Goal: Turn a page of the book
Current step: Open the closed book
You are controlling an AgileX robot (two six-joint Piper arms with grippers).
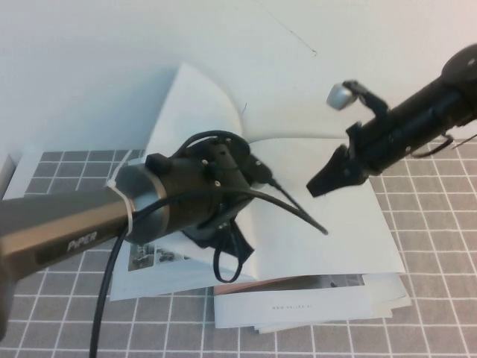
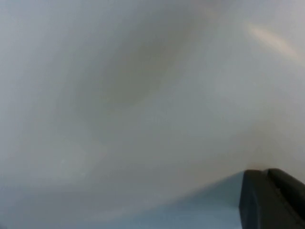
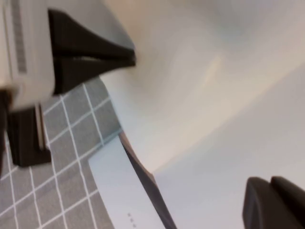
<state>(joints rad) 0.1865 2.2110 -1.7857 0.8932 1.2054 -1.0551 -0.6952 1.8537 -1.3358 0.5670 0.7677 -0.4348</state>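
Note:
The book [image 1: 328, 239] lies open on the checked mat, its right-hand side blank. The page [image 1: 190, 104] stands lifted and curved over the book's left half, blank side showing. My left gripper [image 3: 132, 58] is shut by the page's edge; in the high view its fingertips are hidden behind its wrist [image 1: 209, 179]. In the left wrist view the page [image 2: 143, 95] fills the picture and meets the left gripper [image 2: 266, 174]. My right gripper [image 1: 317, 186] is shut and empty, hovering over the blank right-hand side; it also shows in the right wrist view [image 3: 269, 183].
A smaller stack of white sheets [image 1: 298, 307] with a tiny line of print sticks out under the book's near edge. The grey checked mat [image 1: 432, 313] covers the table. A strip of photos [image 1: 149, 257] shows on the book's left side.

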